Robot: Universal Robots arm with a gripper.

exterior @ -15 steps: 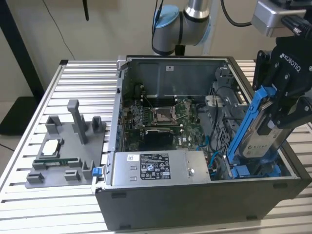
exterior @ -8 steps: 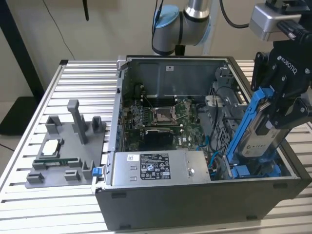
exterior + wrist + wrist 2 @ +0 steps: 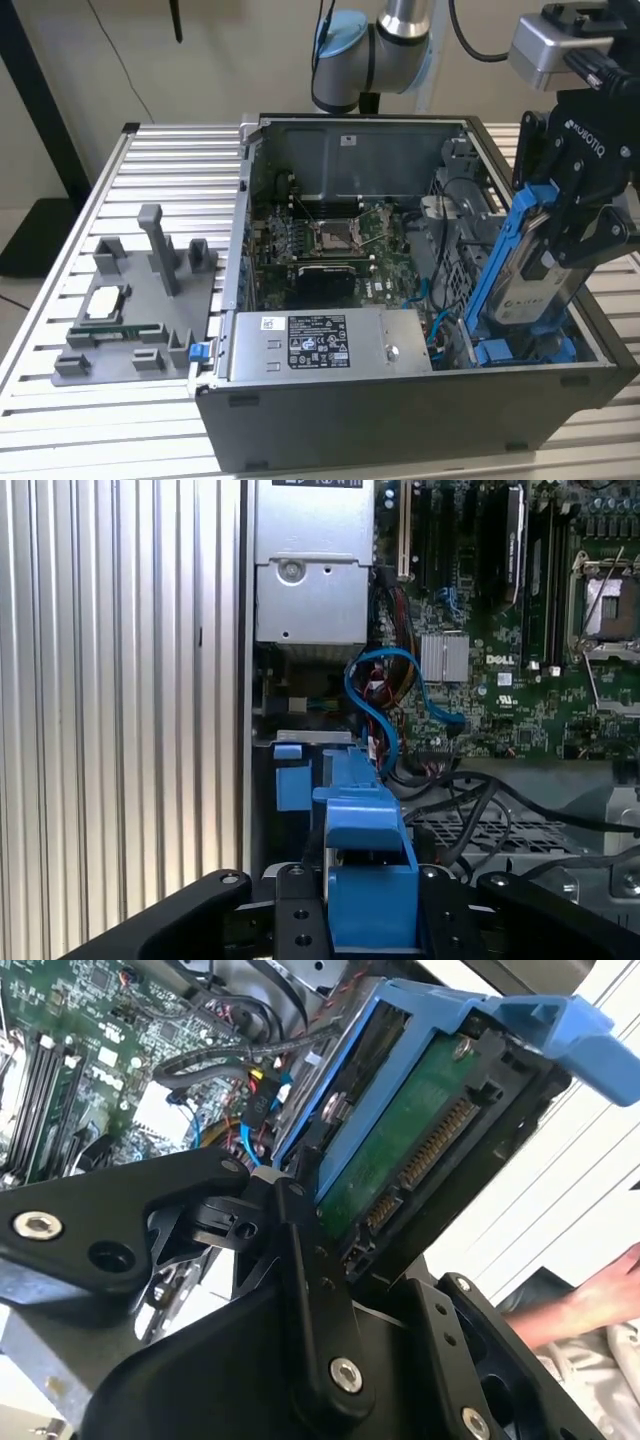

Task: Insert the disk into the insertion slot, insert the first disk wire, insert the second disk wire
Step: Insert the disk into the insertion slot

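My gripper is shut on the disk, a silver drive in a bright blue carrier. I hold it steeply tilted over the near corner of the open computer case at the exterior view's right. Its lower end dips toward blue parts on the case floor there. In the second wrist view the disk shows its green board and connector between my black fingers. The blue carrier sits between my fingers in the first wrist view. Beside it lies the perforated grey cage with the insertion slot. Loose blue wires curl beside the cage.
A grey labelled power-supply box lies along the case's front wall, with the motherboard behind it. A grey fixture tray with small parts sits on the slatted table at the exterior view's left. A person's hand is beyond the case.
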